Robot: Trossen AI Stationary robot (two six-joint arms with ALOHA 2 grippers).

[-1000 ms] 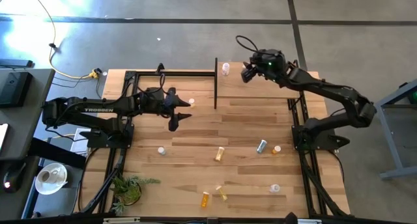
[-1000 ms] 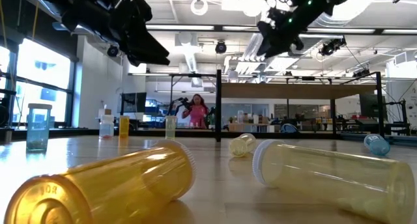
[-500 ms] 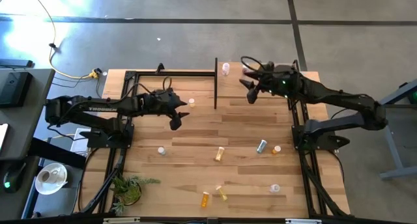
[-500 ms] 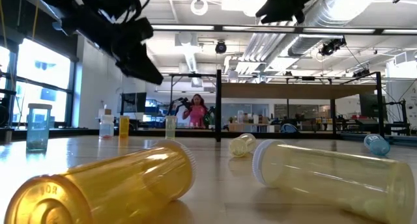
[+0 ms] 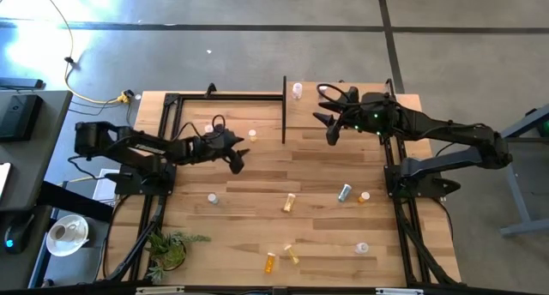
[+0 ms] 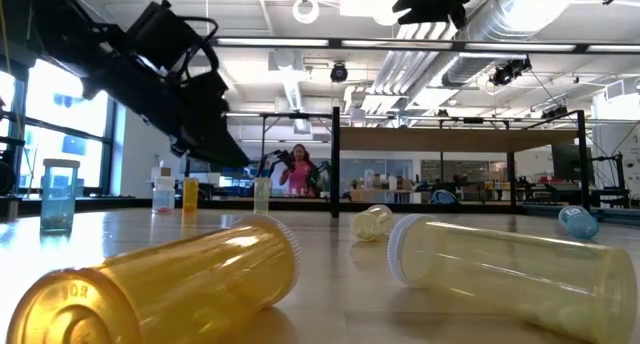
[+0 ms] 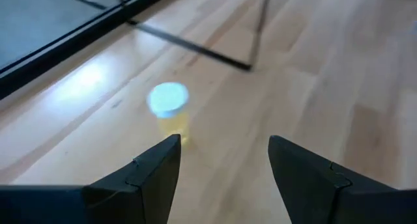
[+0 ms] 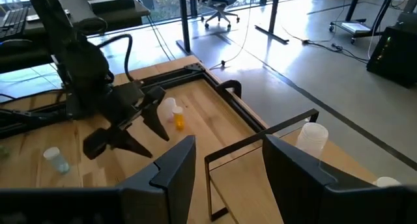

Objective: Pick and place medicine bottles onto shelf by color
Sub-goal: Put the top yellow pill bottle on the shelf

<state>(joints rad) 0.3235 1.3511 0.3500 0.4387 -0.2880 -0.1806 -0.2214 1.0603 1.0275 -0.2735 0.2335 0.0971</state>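
Note:
My left gripper (image 5: 237, 163) hovers open over the table's far left part. A small yellow bottle (image 7: 171, 112) with a white cap stands upright on the wood just beyond its fingertips (image 7: 225, 165). My right gripper (image 5: 330, 130) hangs open and empty, high over the shelf (image 5: 343, 113). One white-capped bottle (image 5: 297, 91) stands at the shelf's far left corner and shows as a clear bottle (image 8: 313, 137) in the right wrist view. More bottles lie or stand across the near half of the table, among them a yellow one (image 5: 289, 202), a grey-teal one (image 5: 345, 192) and an orange one (image 5: 271, 261).
A black post and rail (image 5: 284, 111) mark the shelf's left edge, between the two grippers. Black frames (image 5: 171, 106) run along both table sides. A green plant (image 5: 167, 248) sits at the near left corner. A person (image 6: 301, 171) stands far back in the room.
My left gripper has sunk toward the table and tipped its fingers further down, ending close before the yellow bottle. My right gripper has drawn back from the bottle at the shelf's far corner toward the near edge and risen a little. No bottle has moved.

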